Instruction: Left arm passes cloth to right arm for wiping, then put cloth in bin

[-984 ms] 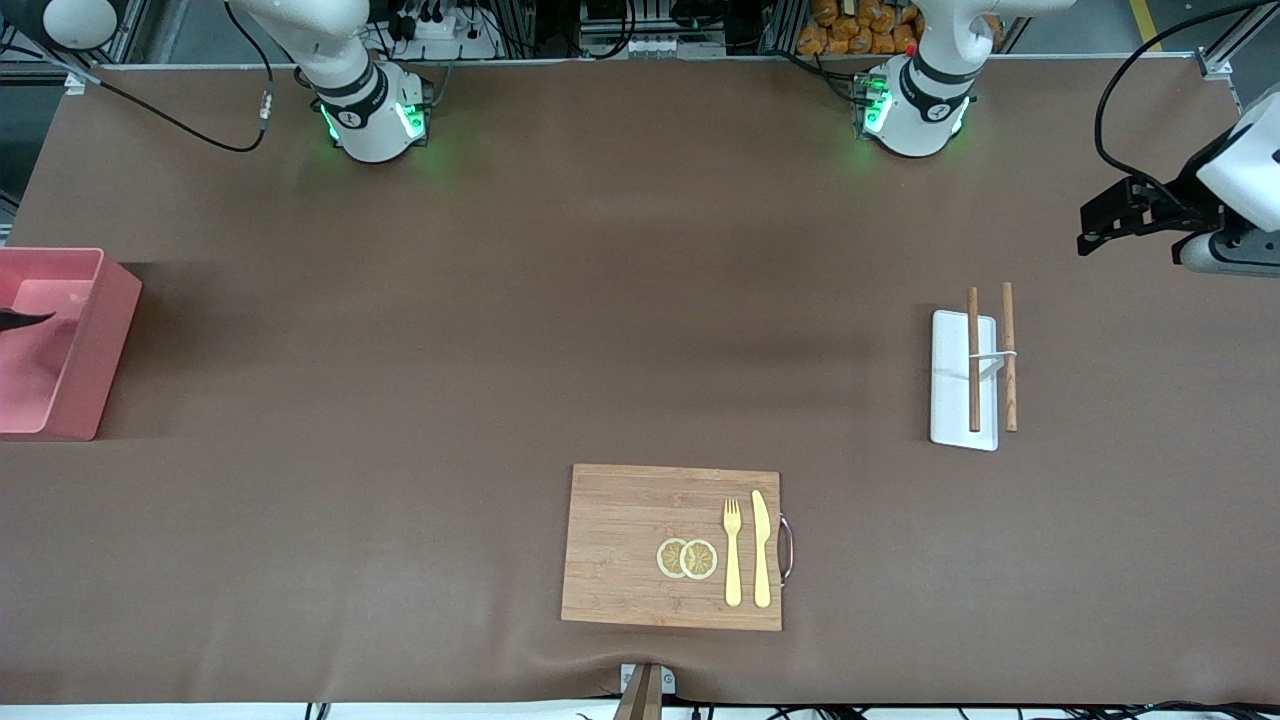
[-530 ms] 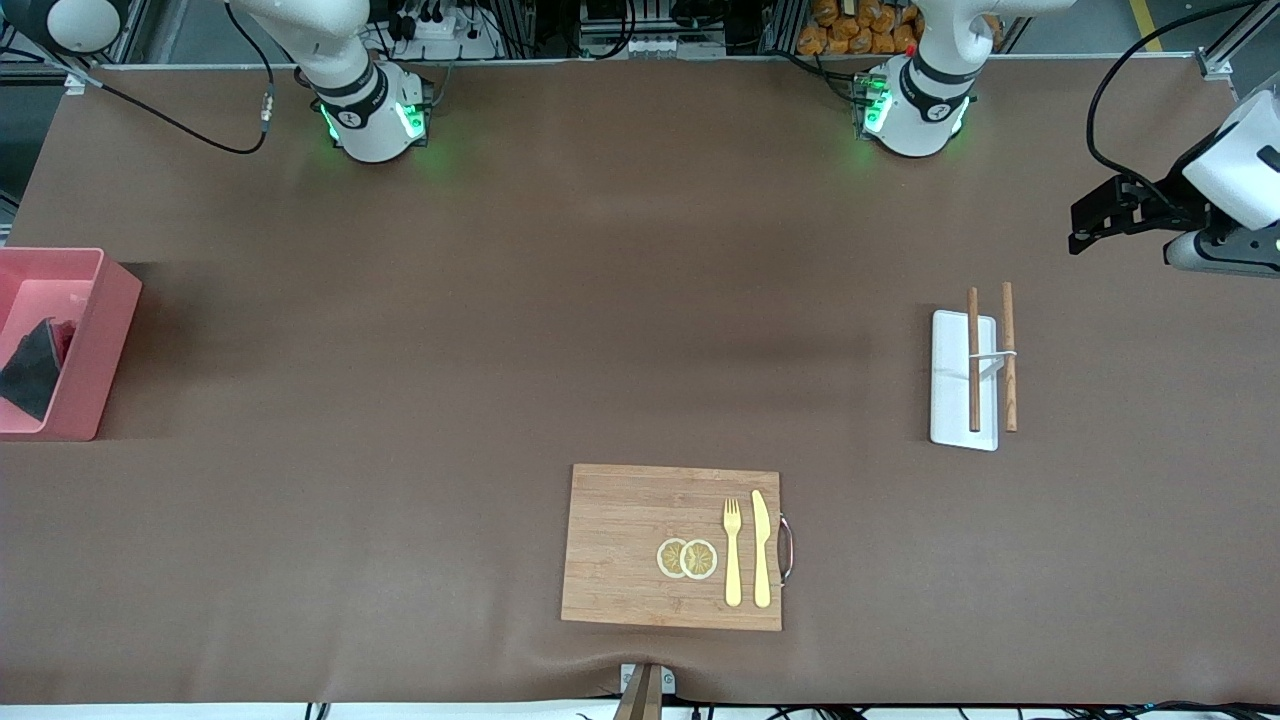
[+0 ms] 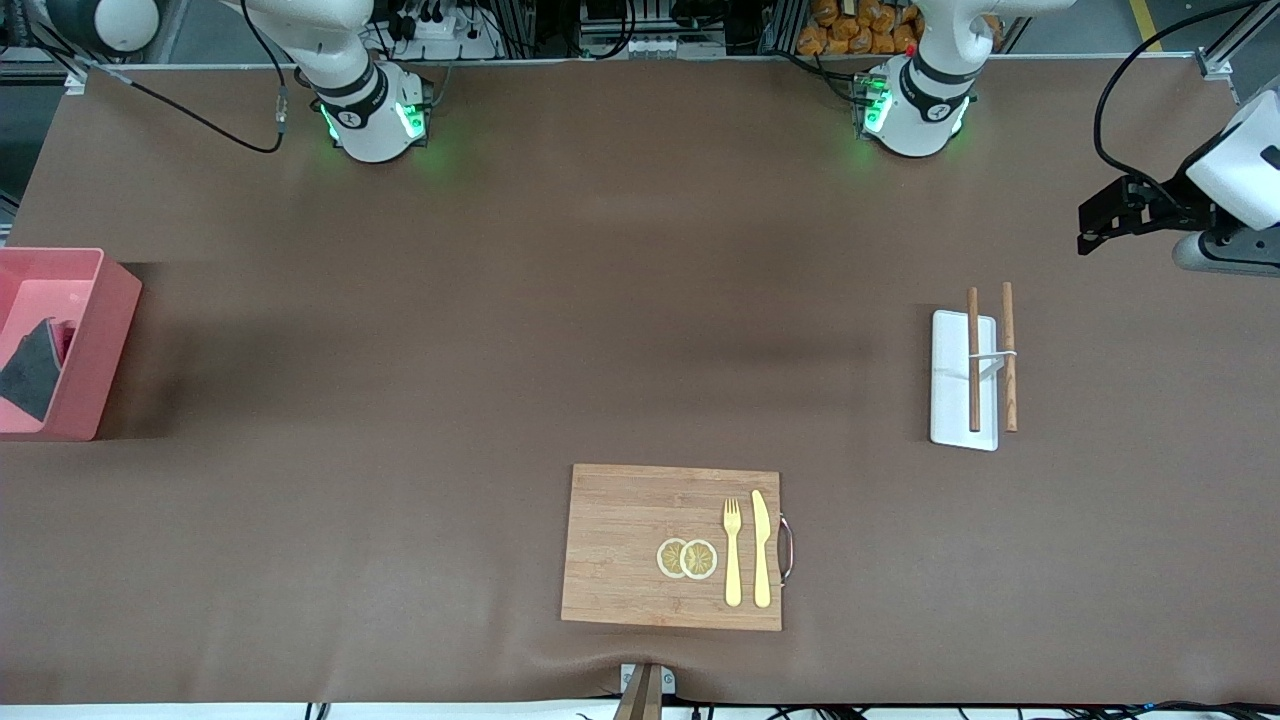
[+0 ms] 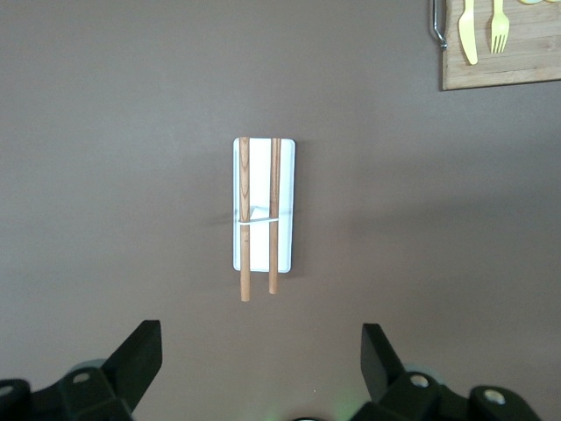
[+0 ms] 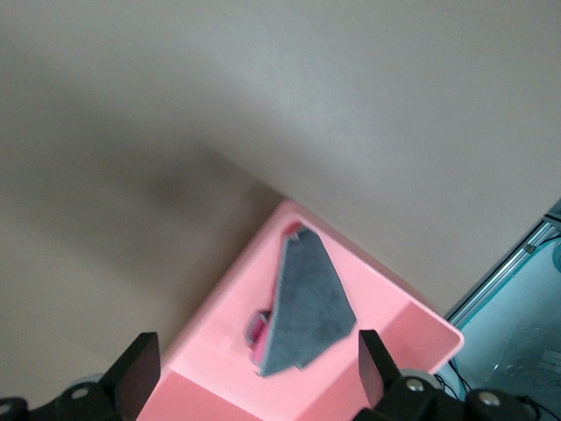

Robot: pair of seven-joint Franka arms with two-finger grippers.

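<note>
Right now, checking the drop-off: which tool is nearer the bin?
Right. The right tool, open, is above the bin holding the cloth; the left tool, open, waits at the left arm's end.

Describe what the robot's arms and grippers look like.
Both arms are glossy white with black joint bands, and green lights glow on their round bases. Black cables loop beside each. The left gripper is black and angular; in both wrist views the gripper fingers are matte black wedges, as on the right gripper.

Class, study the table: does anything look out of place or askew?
One chopstick lies partly off the white tray, at its edge, while the other rests on it. The cloth lies crumpled in the bin. Nothing is spilled or damaged.
</note>
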